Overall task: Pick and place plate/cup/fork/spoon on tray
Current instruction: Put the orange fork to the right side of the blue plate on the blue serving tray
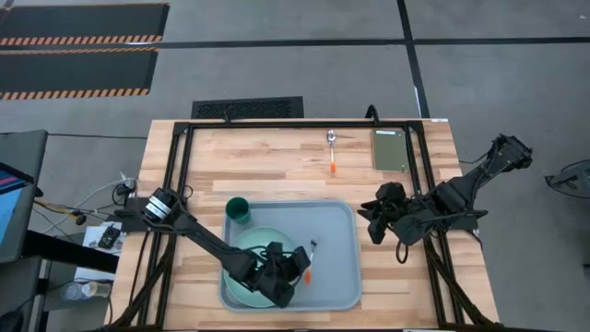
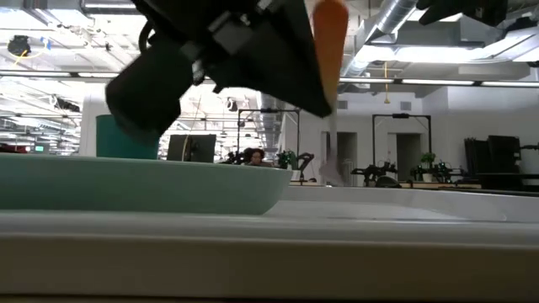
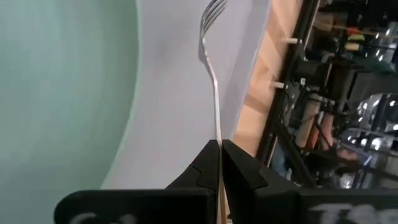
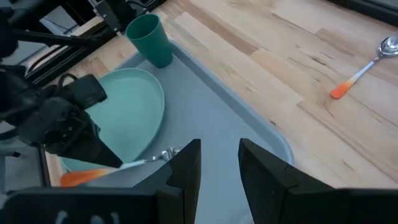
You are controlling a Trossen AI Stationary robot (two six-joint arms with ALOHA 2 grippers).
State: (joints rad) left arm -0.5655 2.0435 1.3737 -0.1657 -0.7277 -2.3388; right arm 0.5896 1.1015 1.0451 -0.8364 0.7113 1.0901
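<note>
The pale grey-blue tray (image 1: pixel 339 242) lies at the table's near middle. The mint-green plate (image 1: pixel 251 247) lies flat in its left half, and the teal cup (image 1: pixel 238 210) stands upright at its far left corner. My left gripper (image 1: pixel 302 266) is over the tray, just right of the plate, shut on the fork (image 4: pixel 149 160). The spoon (image 1: pixel 332 152) lies on the bare wood beyond the tray, its bowl toward the far edge. My right gripper (image 1: pixel 376 219) is open and empty, above the table by the tray's right rim. My left gripper pinches the fork's thin metal shaft (image 3: pixel 217 134) between its two fingers, just ahead of the orange handle (image 4: pixel 81 177), which sticks out behind them. The fork runs on along the fingers. It slants down, handle high, tines (image 3: pixel 211 12) low over the tray floor; whether they touch it, I cannot tell.
A flat olive-green block (image 1: pixel 389 149) lies at the table's far right. A black frame (image 1: pixel 304 123) runs round the tabletop. Bare wood shows between the tray and the spoon. The tray's right half (image 4: pixel 217 112) holds nothing.
</note>
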